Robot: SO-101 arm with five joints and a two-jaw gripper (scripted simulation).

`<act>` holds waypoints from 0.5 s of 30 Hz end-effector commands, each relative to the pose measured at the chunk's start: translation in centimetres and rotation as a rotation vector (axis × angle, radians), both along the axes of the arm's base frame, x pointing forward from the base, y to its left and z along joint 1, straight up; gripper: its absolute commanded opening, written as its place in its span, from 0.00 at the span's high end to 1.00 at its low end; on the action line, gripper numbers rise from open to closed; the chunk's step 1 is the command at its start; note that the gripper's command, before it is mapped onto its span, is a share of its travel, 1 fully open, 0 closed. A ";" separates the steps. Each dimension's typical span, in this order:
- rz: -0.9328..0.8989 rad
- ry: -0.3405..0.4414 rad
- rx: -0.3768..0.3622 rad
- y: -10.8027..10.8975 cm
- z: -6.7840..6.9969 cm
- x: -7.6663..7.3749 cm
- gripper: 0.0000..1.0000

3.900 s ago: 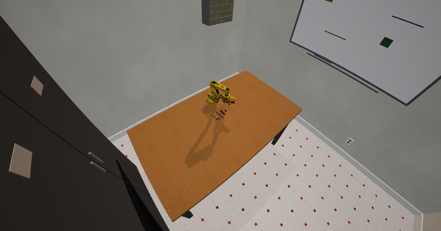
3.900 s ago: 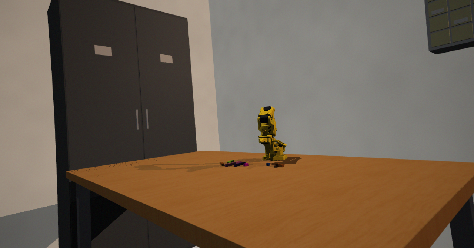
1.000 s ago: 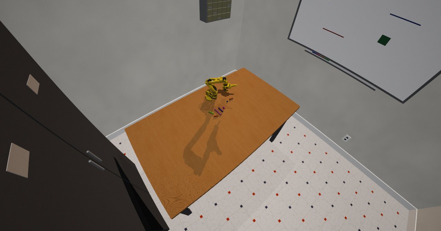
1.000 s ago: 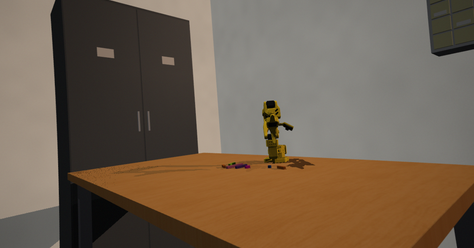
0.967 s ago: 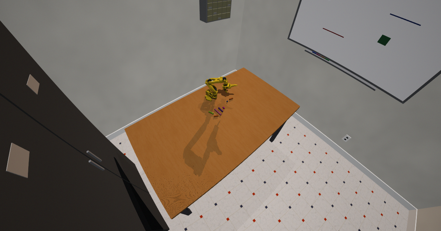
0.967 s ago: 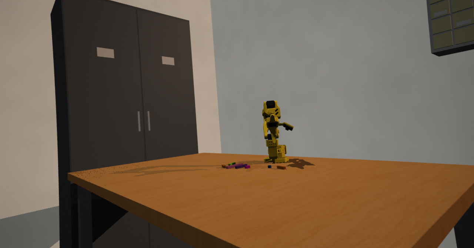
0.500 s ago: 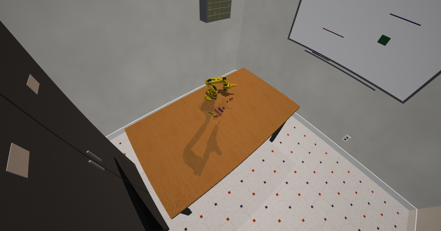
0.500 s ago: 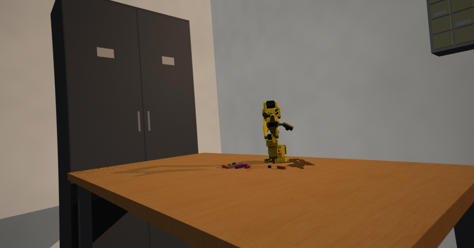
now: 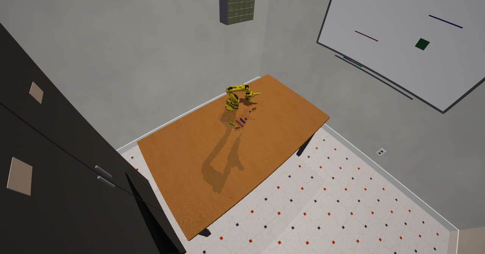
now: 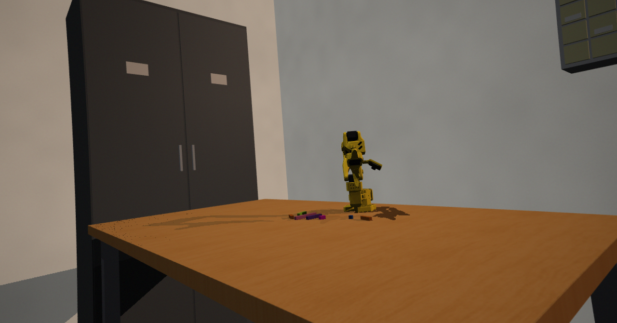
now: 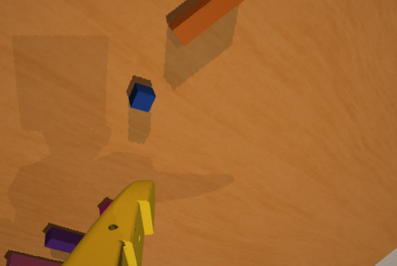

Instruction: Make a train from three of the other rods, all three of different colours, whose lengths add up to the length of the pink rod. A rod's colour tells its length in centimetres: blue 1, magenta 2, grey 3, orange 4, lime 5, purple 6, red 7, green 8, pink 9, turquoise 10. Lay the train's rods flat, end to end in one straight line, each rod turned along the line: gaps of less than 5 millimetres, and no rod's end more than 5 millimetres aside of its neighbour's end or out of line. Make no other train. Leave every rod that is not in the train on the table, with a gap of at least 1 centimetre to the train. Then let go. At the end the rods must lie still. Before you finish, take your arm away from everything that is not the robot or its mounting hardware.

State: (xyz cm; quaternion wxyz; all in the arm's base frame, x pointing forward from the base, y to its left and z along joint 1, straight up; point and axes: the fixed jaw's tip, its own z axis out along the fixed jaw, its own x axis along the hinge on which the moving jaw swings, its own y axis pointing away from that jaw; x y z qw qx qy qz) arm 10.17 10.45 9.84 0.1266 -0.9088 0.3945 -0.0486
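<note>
My gripper (image 9: 255, 94) (image 10: 371, 164) is closed and empty, held above the table near the arm's base. In the wrist view only its yellow fixed jaw (image 11: 118, 239) shows. An orange rod (image 11: 210, 11) (image 9: 253, 108) (image 10: 366, 218) and a small blue cube rod (image 11: 142, 97) (image 9: 249, 110) (image 10: 350, 217) lie apart from each other below it. Further off lie a magenta rod (image 11: 105, 206) (image 9: 245, 118), partly hidden by the jaw, a purple rod (image 11: 63, 239) (image 9: 242, 120) (image 10: 313, 215), the pink rod (image 9: 239, 123) (image 10: 300, 217) and a lime-green rod (image 9: 232, 124) (image 10: 304, 212).
A short brownish rod (image 9: 237, 127) (image 10: 291, 215) lies at the far end of the cluster. The wooden table (image 9: 203, 171) (image 10: 388, 269) stands by the wall. A dark cabinet (image 10: 164, 118) is behind it; the table's front edge shows at the wrist view's lower right.
</note>
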 end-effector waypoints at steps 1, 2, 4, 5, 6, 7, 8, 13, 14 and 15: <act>0.007 -0.058 0.059 0.6 1.4 0.5 0.00; 0.003 -0.058 0.059 0.5 1.4 0.6 0.00; -0.011 -0.059 0.059 0.4 1.4 0.7 0.00; -0.022 -0.059 0.058 0.3 1.4 0.8 0.00; -0.034 -0.059 0.058 0.1 1.4 1.0 0.00; -0.049 -0.060 0.057 0.0 1.4 1.1 0.00; -0.066 -0.060 0.057 -0.2 1.4 1.3 0.00; -0.156 -0.063 0.054 -1.3 1.4 2.2 0.00; -0.156 -0.063 0.054 -1.3 1.4 2.2 0.00; -0.183 -0.063 0.053 -1.6 1.4 2.4 0.00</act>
